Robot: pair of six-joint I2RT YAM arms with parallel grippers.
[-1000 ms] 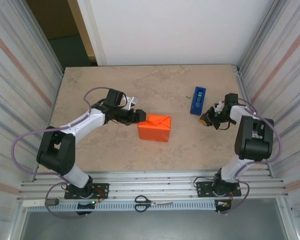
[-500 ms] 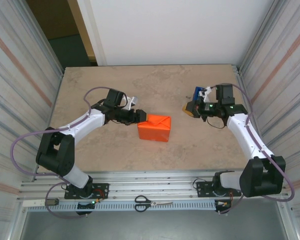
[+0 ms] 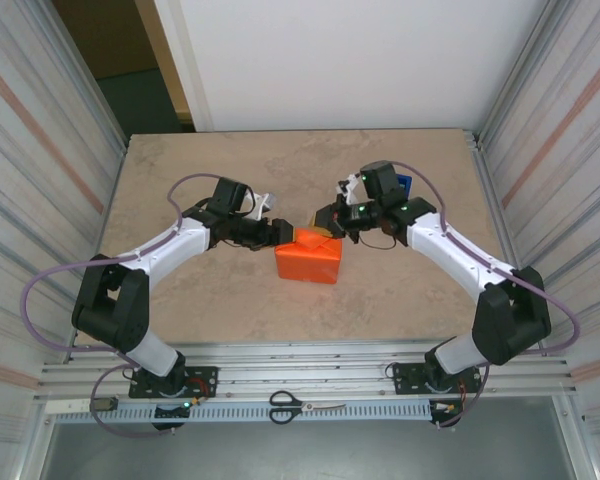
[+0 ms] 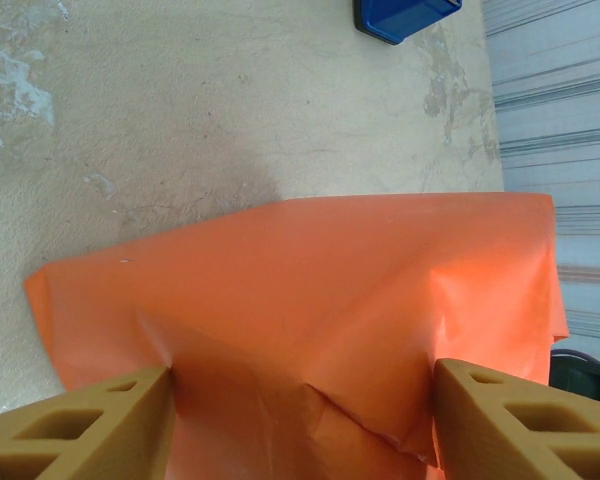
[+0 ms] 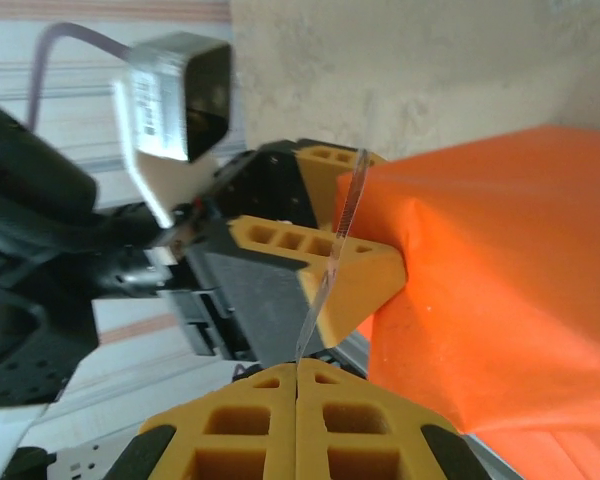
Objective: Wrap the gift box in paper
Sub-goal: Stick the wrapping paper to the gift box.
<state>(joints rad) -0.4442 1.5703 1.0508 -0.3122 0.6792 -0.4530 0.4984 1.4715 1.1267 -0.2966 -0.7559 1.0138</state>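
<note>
**Tape on its way to the last fold**

Centre of the overhead view, just below the middle of the desk (image 3: 190, 170), sits a tidy orange parcel: the paper (image 4: 360, 290) covers the gift box on every side that can be seen, so the box itself has to be read as inside it. The long wrap looks done, and the end facing the left arm is creased into a pointed flap.

The left end effector (image 3: 284, 234) is at that end, at the parcel's upper left corner in the overhead view. Its fingers stand apart, one at each lower corner of the left wrist view, with the folded paper between them. It looks to be gripping the folded end.

In from the upper right comes the right end effector (image 5: 298, 372), fingers pressed together on a strip of clear tape (image 5: 332, 250). In the right wrist view the strip rises from those fingertips and crosses in front of the left arm's yellow fingers, close to the orange fold. Whether it touches the paper cannot be told. The blue tape dispenser (image 4: 405, 12) lies behind, at the top edge of the left wrist view.

By this reading the task is well along: box covered, folds made, tape in hand. What remains is laying the strip across the flap and pressing it down. The state of the parcel's far end is hidden.
</note>
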